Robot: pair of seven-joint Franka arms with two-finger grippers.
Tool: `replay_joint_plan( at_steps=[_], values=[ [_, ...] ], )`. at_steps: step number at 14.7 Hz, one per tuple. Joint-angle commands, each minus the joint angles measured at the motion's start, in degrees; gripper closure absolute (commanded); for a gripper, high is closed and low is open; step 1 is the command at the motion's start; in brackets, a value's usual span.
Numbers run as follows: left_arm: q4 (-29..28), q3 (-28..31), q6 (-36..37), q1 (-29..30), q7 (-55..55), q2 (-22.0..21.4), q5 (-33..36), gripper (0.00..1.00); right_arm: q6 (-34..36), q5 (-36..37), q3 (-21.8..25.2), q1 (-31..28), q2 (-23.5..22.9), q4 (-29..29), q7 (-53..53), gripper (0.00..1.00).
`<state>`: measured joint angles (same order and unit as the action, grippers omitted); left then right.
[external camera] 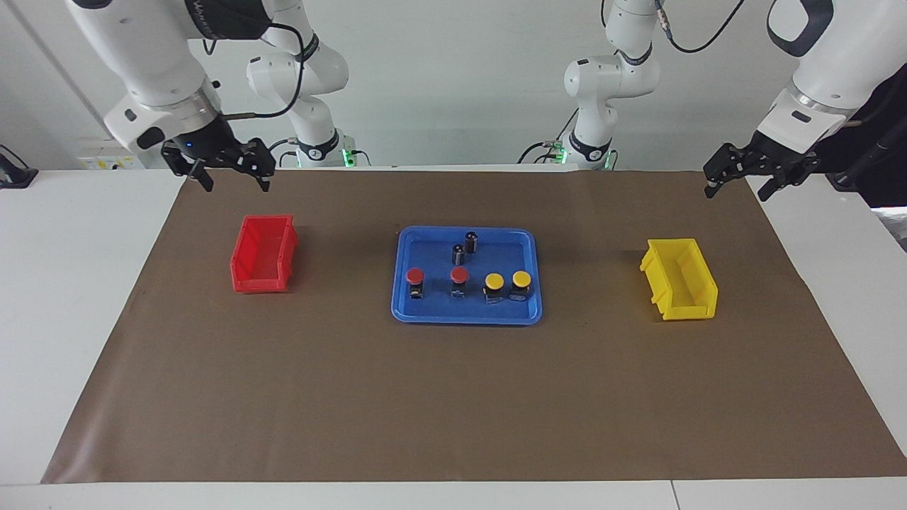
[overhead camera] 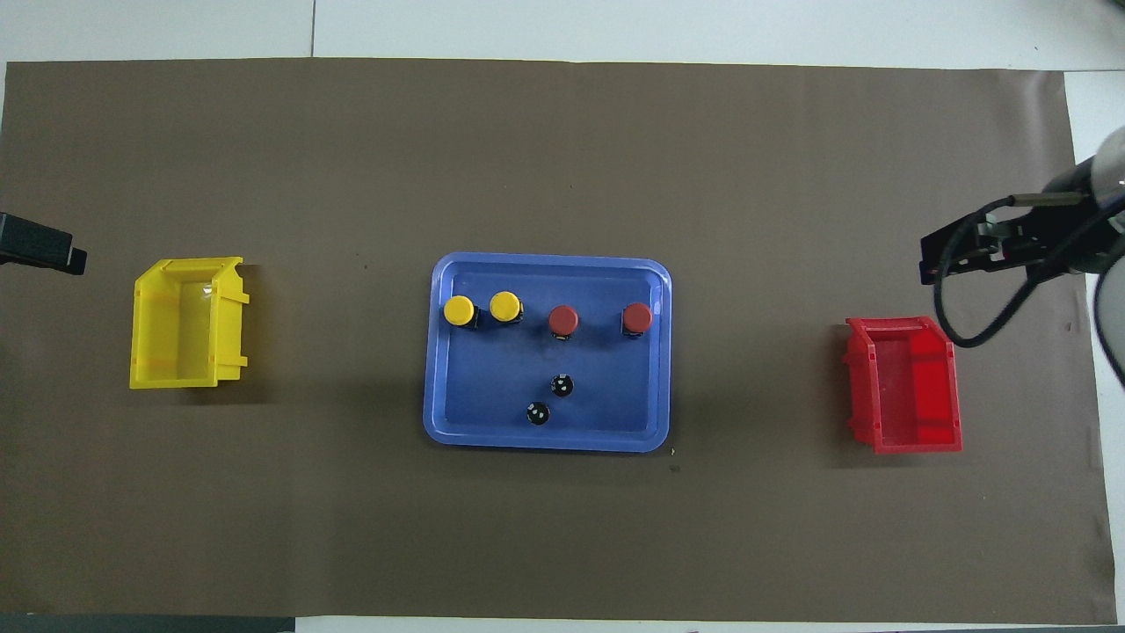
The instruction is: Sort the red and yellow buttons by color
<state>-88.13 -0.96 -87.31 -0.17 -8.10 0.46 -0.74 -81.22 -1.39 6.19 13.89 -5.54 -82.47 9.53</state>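
- On the blue tray [external camera: 404, 244] at the table's middle, red buttons [external camera: 415, 275] and yellow buttons [external camera: 494, 282] are crowded; a neighbour could be knocked over.
- Right gripper [external camera: 228, 177] and left gripper [external camera: 737, 178] are held high at the table's two ends, fingers released, nothing grasped.

Two dark cylinders [external camera: 465, 248] in blue tray [external camera: 418, 312] on brown mat [external camera: 453, 397]

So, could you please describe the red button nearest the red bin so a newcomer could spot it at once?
Find the blue tray in the middle of the brown mat. Four capped buttons stand in a row along its edge farthest from the robots. The one you want, the end red button, closes the row toward the right arm's end, beside the other red button only.
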Motion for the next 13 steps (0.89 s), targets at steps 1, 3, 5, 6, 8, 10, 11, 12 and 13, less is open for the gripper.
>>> replay_joint_plan(
  at_steps=[1, 3, 5, 6, 8, 10, 11, 12, 13],
  values=[
    [-1.0, -0.1, -1.1, 0.9, -0.3, -0.8, 0.4, 0.00, -3.6, -1.2, 0.1, 6.0, -5.5, 4.2, 7.0, 0.00],
    [-1.1, -0.1, -1.0, 0.9, -0.5, -0.8, 0.4, 0.00, -11.8, -1.4, 0.1, 12.0, -9.3, 1.8, 13.6, 0.00],
    [-1.1, -0.1, -0.8, 0.9, -0.3, -0.9, 0.4, 0.00, -23.0, -1.9, -0.3, 14.9, -11.1, -3.9, 17.4, 0.00],
    [-1.1, -0.1, -0.4, 0.9, -0.2, -0.9, 0.4, 0.00, -28.0, -2.0, -0.2, 16.0, -11.3, -7.9, 17.5, 0.00],
    [-1.2, -0.2, -0.3, 0.6, -0.2, -0.9, 0.4, 0.00, -37.0, -2.1, -0.3, 17.1, -10.3, -17.6, 17.6, 0.04],
    [-1.3, -0.2, -0.3, 0.3, -0.1, -1.0, 0.4, 0.00, -39.7, -2.1, -0.3, 19.6, -11.5, -20.4, 17.4, 0.06],
    [-1.3, -0.2, -0.3, 0.3, -0.2, -1.0, 0.5, 0.00, -40.8, -2.1, -0.2, 20.0, -11.6, -21.8, 17.4, 0.09],
    [-1.3, -0.2, -0.2, 0.3, -0.2, -1.0, 0.4, 0.00, -41.0, -2.1, -0.3, 19.6, -11.4, -22.9, 17.3, 0.11],
    [-1.3, -0.2, 0.2, 0.3, -0.2, -1.0, 0.5, 0.00, -40.9, -2.1, -0.3, 19.7, -11.2, -23.3, 17.4, 0.13]
  ],
)
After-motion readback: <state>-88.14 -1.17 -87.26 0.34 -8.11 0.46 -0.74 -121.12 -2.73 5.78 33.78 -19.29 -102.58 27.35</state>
